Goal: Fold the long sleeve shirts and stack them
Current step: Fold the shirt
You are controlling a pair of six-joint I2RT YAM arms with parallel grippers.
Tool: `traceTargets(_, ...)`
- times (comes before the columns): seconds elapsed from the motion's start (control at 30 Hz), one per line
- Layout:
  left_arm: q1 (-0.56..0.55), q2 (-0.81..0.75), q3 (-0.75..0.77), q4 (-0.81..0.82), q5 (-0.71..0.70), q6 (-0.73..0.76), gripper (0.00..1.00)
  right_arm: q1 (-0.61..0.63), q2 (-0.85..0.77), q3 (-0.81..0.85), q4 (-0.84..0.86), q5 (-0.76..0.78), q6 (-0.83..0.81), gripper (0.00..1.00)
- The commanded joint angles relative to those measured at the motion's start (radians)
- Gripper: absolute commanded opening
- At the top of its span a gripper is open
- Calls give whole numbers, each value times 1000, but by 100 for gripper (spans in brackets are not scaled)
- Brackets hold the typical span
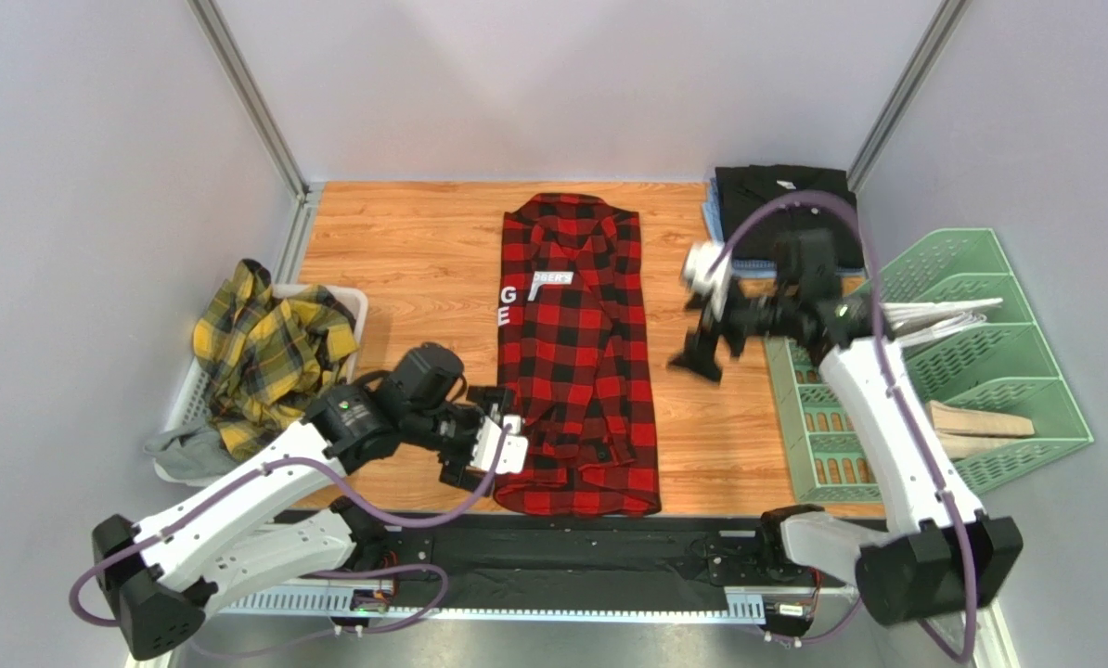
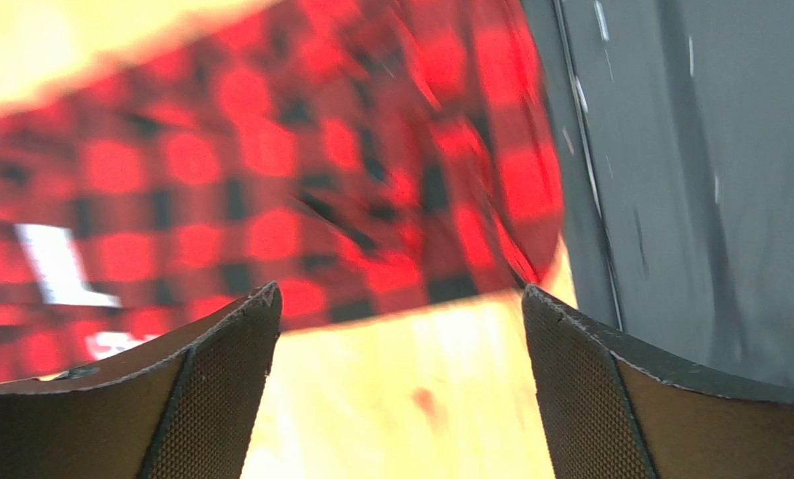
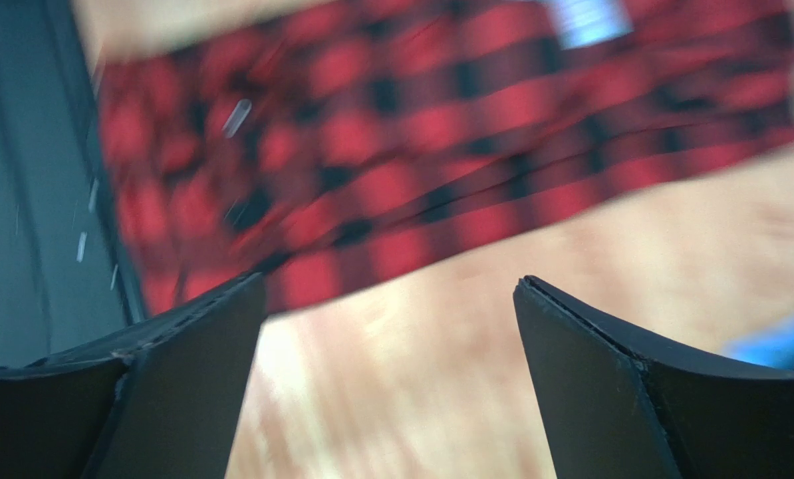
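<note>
The red-and-black check shirt (image 1: 578,355) with white block letters lies flat as a long narrow strip in the middle of the wooden table; it also shows blurred in the left wrist view (image 2: 271,170) and the right wrist view (image 3: 451,130). The yellow-and-dark plaid shirt (image 1: 270,348) is heaped in a white basket (image 1: 355,301) at the left. The plain black shirt (image 1: 780,195) lies folded at the back right. My left gripper (image 1: 507,448) is open and empty at the shirt's near left hem. My right gripper (image 1: 696,355) is open and empty, above the table right of the shirt.
A green wire file rack (image 1: 985,348) stands at the right with papers and wooden pieces in it. Something blue (image 1: 713,223) lies under the black shirt. A black rail (image 1: 588,536) runs along the near table edge. Grey walls enclose the table.
</note>
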Motion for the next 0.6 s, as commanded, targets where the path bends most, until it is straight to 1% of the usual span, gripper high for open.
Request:
traceTargets(0.0,-7,-8,-160,57,-8,214,94,113,-239,-486,30,90,-462,100)
traceTargets(0.03,-13,-1,-175,74,-2,213,94,183,-288,-550,62,132,-479,100)
traceTargets(0.07,-27,12,-185,80,1,214,94,221,-372,-598,73,142,-517,100)
traceTargets(0.1,-68,51,-188,94,-8,210,93,260,-400,-670,61,145,-528,100)
traceTargets(0.13,-90,73,-189,104,-20,181,94,332,-432,-695,55,147,-530,100)
traceTargets(0.17,-107,94,-195,111,-38,173,94,370,-469,-722,63,156,-519,100)
traceTargets(0.2,-134,131,-202,132,-49,168,95,407,-481,-744,75,171,-505,100)
traceTargets(0.23,-145,145,-209,144,-57,170,95,473,-488,-787,96,211,-488,100)
traceTargets(0.33,-188,165,-263,212,-94,171,96,568,-468,-845,165,267,-470,100)
traceTargets(0.4,-229,177,-304,256,-147,170,97,596,-427,-871,231,294,-458,100)
traceTargets(0.43,-237,177,-315,272,-160,158,97,619,-407,-882,262,332,-453,100)
traceTargets(0.57,-239,199,-350,338,-201,150,98,631,-302,-922,420,392,-451,100)
